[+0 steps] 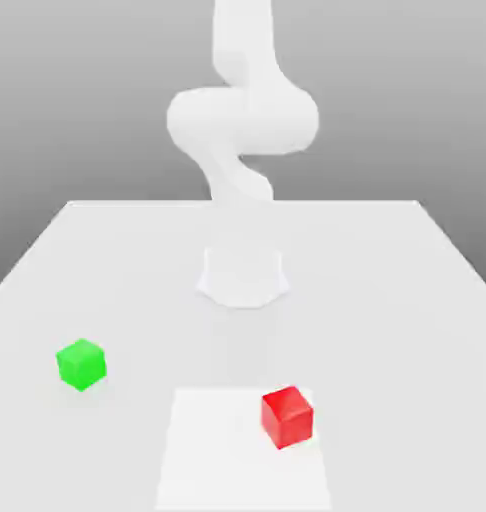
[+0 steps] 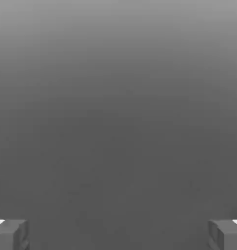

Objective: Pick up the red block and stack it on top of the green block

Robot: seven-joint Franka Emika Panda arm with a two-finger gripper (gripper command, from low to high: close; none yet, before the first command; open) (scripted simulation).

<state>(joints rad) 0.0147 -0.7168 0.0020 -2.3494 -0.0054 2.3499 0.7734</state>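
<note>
The white surface [image 1: 387, 300] spreads wide below me, and my pale arm [image 1: 242, 120] rises from its base [image 1: 243, 278] at the far middle. A lighter square patch [image 1: 217, 450] lies near the front edge. The red block [image 1: 287, 416] sits on that patch's corner toward the exterior view's right, the green block [image 1: 81, 364] well apart toward the left. My fingers [image 2: 10, 234] are released, spread wide, grasping nothing

ext cam: high, faces arm [image 1: 242, 120] across table [image 1: 407, 300] | hand cam: past fingertips [image 2: 10, 234] at blank grey
</note>
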